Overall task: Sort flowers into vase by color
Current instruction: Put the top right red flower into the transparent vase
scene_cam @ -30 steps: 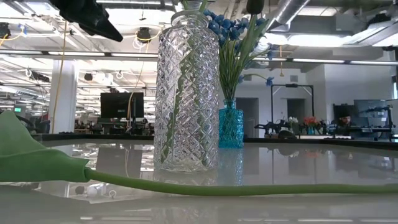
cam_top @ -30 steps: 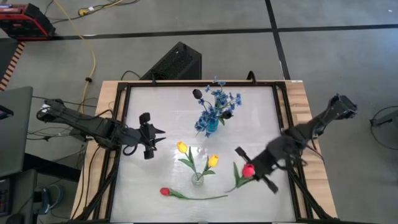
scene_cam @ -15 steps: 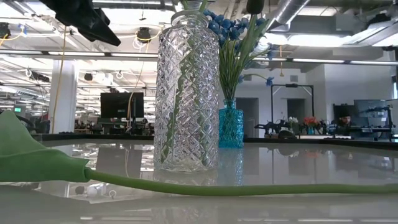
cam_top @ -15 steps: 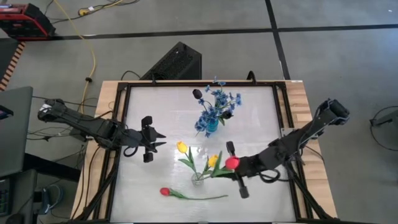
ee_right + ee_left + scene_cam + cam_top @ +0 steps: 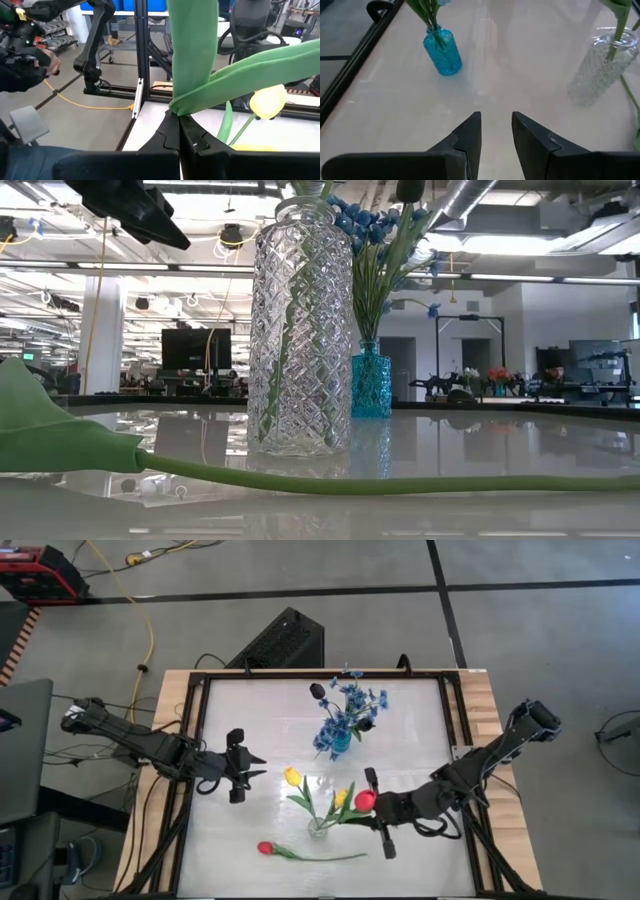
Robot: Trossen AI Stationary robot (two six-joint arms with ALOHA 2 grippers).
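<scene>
My right gripper (image 5: 368,804) is shut on a red tulip (image 5: 365,800) right beside the clear glass vase (image 5: 318,828), which holds two yellow tulips (image 5: 291,776) (image 5: 343,798). A second red tulip (image 5: 265,848) lies flat on the table near the front edge, with its stem (image 5: 350,483) along the tabletop. The blue vase (image 5: 341,742) farther back holds blue sprays and dark buds. My left gripper (image 5: 243,766) hangs open over the table's left part, with nothing between its fingers (image 5: 470,135). My right gripper pinches the red tulip's green stem where its leaves branch off (image 5: 178,108), between the two fingertips. The fingers come roughly level from the table's right. The leaves rise above the fingers and the flower is lifted clear of the table; its lower stem is hidden.
A black frame rail (image 5: 190,740) runs around the white tabletop. The blue vase (image 5: 442,50) and the clear vase (image 5: 600,70) both stand ahead of my left gripper. In the low view the clear vase (image 5: 300,330) stands in front of the blue vase (image 5: 370,380).
My right gripper has carried the red tulip toward the table's left edge, up beside the clear vase, and has turned at the wrist on the way. The tulip's head now sits next to the nearer yellow tulip. The gripper then held still.
</scene>
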